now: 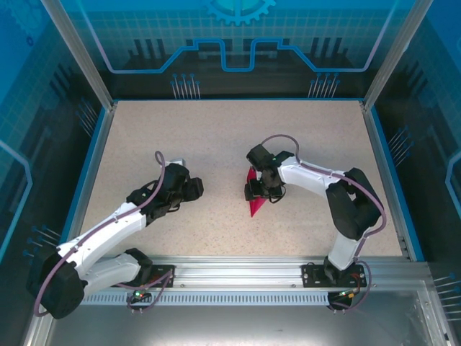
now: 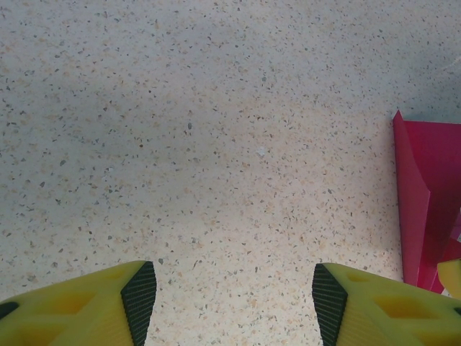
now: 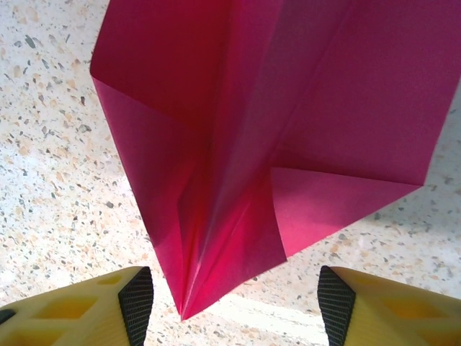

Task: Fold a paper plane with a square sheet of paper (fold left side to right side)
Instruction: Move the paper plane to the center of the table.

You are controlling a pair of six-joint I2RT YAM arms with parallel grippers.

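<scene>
1. Workpiece. The magenta paper (image 3: 252, 130) lies on the speckled table (image 1: 216, 137), right of centre, directly beneath the right gripper (image 1: 259, 191). In the right wrist view I see it folded to a point. A centre crease runs up from that point, one long flap is folded in along one side, and a smaller triangular flap is folded over on the other. The end opposite the point is wide. I cannot tell whether the flaps lie fully flat.

2. Right tool. The right gripper (image 3: 234, 306) stands with its jaws spread and grips nothing. Its yellow fingers (image 3: 94, 310) sit either side of the paper's point, clear of it. The black pads face each other across bare table and the tip of the paper.

3. Left tool. The left gripper (image 2: 234, 303) is likewise spread wide and holds nothing. Its fingers (image 2: 86, 310) hang over bare table. The magenta paper (image 2: 432, 194) appears at the right margin of this wrist view, beside the gripper and apart from it.

4. Layout. From overhead, the left gripper (image 1: 191, 189) sits left of the magenta paper (image 1: 253, 207), with a strip of bare table between them. Both arms reach in from the aluminium rail (image 1: 238, 270) at the near edge.
</scene>
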